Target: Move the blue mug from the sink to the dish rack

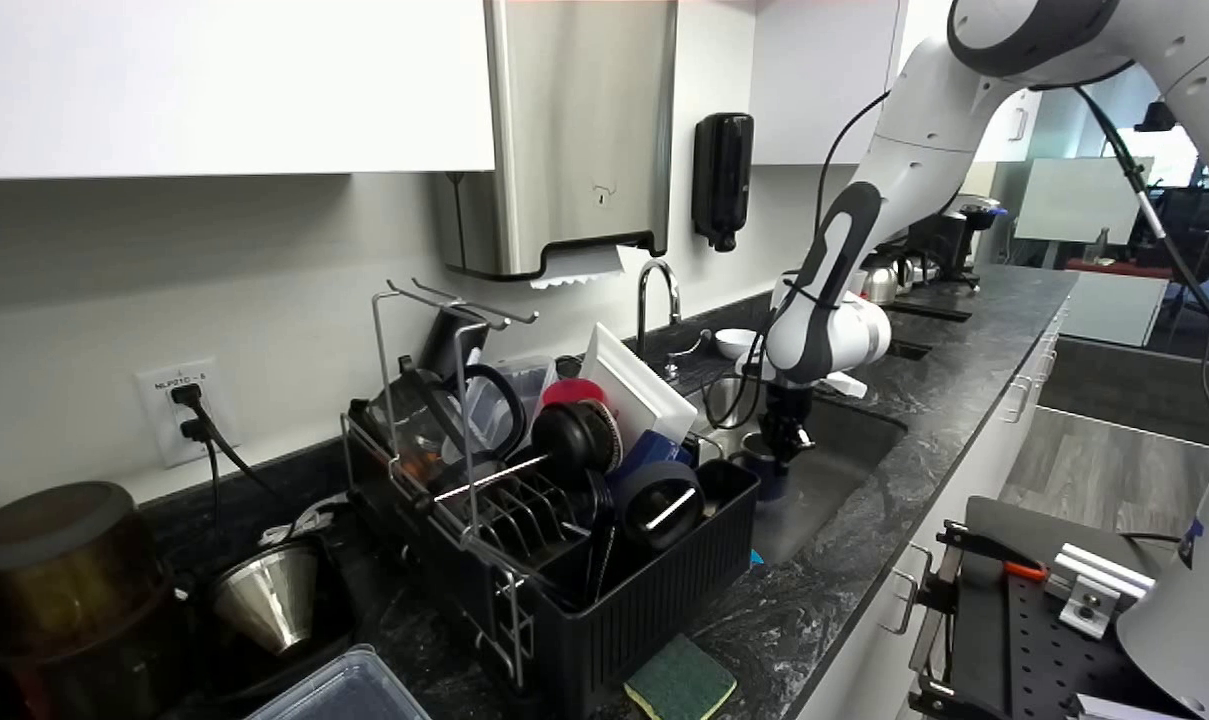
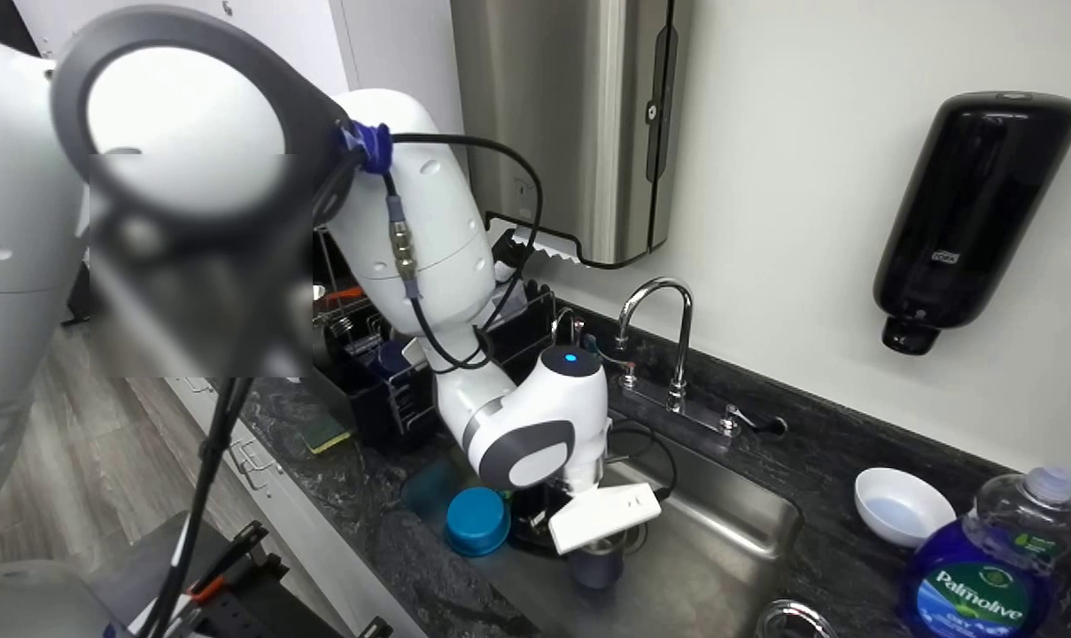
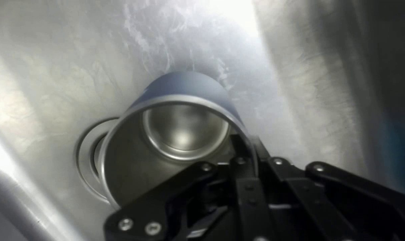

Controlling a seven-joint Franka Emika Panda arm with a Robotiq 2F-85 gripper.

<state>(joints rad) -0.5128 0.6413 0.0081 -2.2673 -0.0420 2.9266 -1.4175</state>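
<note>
Low in the sink (image 2: pixel 712 532), the gripper (image 3: pixel 249 144) is pinching the mug (image 3: pixel 182 134) by its rim — in the wrist view, one of the fingers (image 3: pixel 240 149) is lying inside the mug, its mate is sitting outside, and the thin side is running between them. The mug's mouth is facing the wrist camera, its steel inside and blue outside both showing. The views are not showing whether its base is touching the sink floor. Just beyond its side, the drain (image 3: pixel 88 150) is partly showing. In an exterior view, a turquoise container (image 2: pixel 477 523) is sitting in the sink, apart from the mug.

In both exterior views, the rack (image 1: pixel 654 595) is standing on the dark surface (image 1: pixel 964 370) beside the sink. It is holding a crowd of dishes (image 1: pixel 654 488) — among them a white dish (image 1: pixel 629 390) leaning at a tilt. Near the rack, a sponge (image 1: pixel 682 680) is lying. Behind the sink the faucet (image 2: pixel 684 346) is rising; a white bowl (image 2: pixel 903 507) and a soap bottle (image 2: pixel 982 563) are standing close together on the surface, and a black dispenser (image 2: pixel 978 213) is hanging on the wall (image 2: pixel 783 221) above.
</note>
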